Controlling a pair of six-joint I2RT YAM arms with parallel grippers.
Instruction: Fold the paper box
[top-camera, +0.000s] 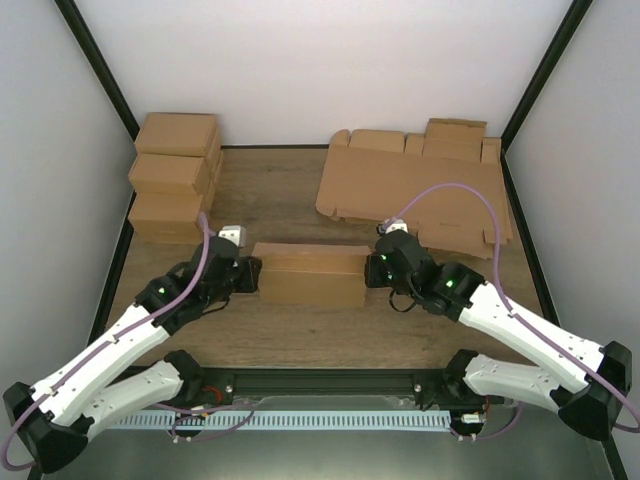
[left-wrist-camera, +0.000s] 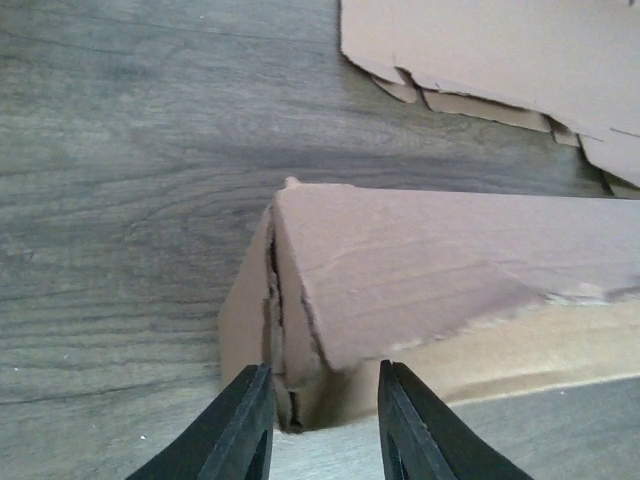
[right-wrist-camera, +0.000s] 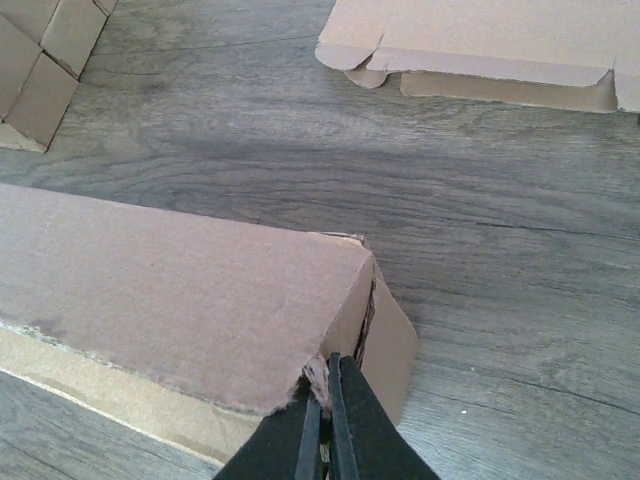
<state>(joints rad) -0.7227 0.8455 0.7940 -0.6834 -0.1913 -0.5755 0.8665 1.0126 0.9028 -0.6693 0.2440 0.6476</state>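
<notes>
Right tool closed at paper box, grip unclear, left tool parted

White arms, black joints, purple cables

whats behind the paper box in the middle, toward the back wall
Behind the paper box lies bare wooden table, then flat cardboard blanks at back right and stacked folded boxes at back left. What lies under the blanks is covered.
</notes>
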